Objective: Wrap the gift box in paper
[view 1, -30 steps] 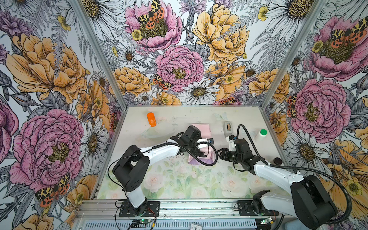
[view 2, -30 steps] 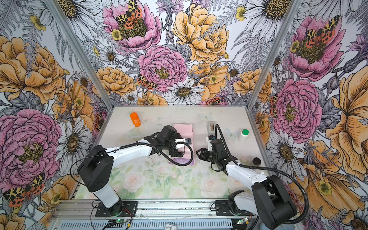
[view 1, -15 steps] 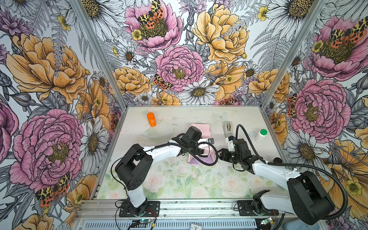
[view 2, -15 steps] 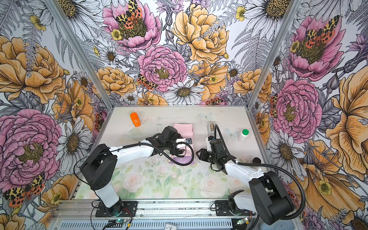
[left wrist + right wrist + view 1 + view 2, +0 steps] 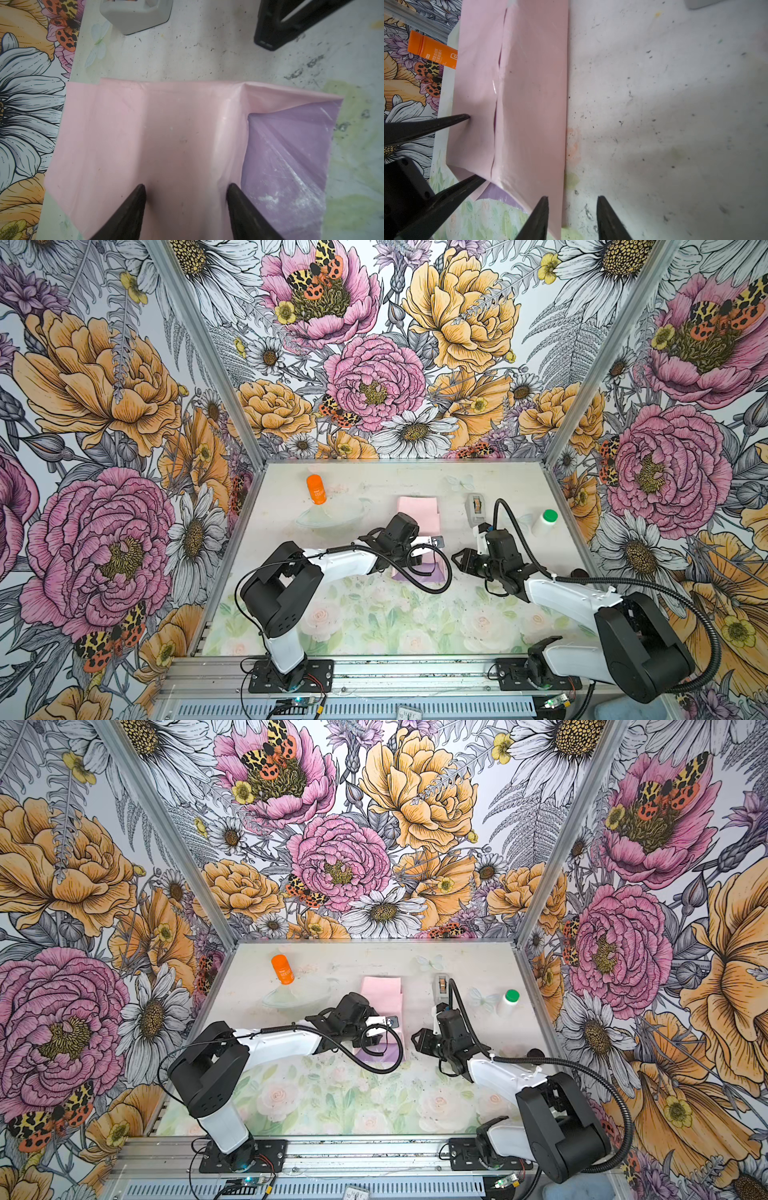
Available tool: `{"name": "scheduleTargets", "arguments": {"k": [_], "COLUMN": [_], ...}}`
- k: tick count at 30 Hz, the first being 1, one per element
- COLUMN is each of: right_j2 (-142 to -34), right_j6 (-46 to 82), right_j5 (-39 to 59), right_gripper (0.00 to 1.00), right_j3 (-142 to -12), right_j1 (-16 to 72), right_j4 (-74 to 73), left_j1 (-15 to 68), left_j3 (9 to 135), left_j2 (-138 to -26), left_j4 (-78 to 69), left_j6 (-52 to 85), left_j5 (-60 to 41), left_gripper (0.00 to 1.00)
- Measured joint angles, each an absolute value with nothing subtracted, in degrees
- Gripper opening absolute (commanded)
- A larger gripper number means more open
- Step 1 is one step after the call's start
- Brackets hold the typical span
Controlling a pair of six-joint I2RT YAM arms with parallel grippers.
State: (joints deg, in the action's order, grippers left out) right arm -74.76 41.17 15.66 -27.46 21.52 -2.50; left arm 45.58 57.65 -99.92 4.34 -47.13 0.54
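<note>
The paper point(image 5: 417, 514) point(image 5: 380, 990) lies folded at mid-table with its pale pink side up, and a lilac flap point(image 5: 291, 155) shows at its near end. The gift box is hidden under it. My left gripper point(image 5: 187, 187) point(image 5: 428, 551) is open right over the folded paper, its fingertips point(image 5: 142, 189) standing on either side of a raised pink strip. My right gripper point(image 5: 572, 199) point(image 5: 455, 560) is open and low at the paper's right edge point(image 5: 564, 124). One tip is over the pink edge, the other over bare table.
A grey tape dispenser point(image 5: 475, 508) point(image 5: 136, 16) stands just right of the paper. An orange tube point(image 5: 316, 489) point(image 5: 433, 54) lies at the back left. A white bottle with a green cap point(image 5: 546, 521) and a small black object point(image 5: 577, 572) sit at the right.
The left jaws have narrowed over the paper. Both arms have stayed almost where they were.
</note>
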Motion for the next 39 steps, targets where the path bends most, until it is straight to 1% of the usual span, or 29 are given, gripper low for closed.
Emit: {"name": "scheduleTargets", "arguments": {"k": [8,16,22,28,33,39], "right_j2": [-79.2,-82.9,-84.8,-84.4,-82.9,-83.2], "right_j6": [42.3,43.6,45.1,45.6,45.8,47.1], "right_j5": [14.6,13.7,13.1,11.7,10.4,10.1], "right_gripper": [0.37,0.31,0.31,0.30,0.23,0.19], "right_j3": [-27.5,-27.5,-27.5,-27.5,-26.8,-26.3], "right_j1": [23.7,27.2,30.3,30.9,30.9,31.9], "right_j4": [-7.0,-11.2,-14.2,-14.8,-14.7,-16.3], "left_j1": [45.6,45.6,45.7,45.7,45.7,45.7], "left_j3": [57.2,56.9,56.9,56.7,56.6,56.4], "left_j2": [-99.9,-99.9,-99.9,-99.9,-99.9,-99.9], "left_j4": [2.9,2.1,1.8,1.2,1.0,0.5], "left_j6": [-47.1,-46.9,-46.9,-46.9,-46.9,-46.9], "left_j5": [0.9,0.9,0.9,0.9,0.9,0.9], "left_gripper": [0.59,0.59,0.58,0.58,0.58,0.58]}}
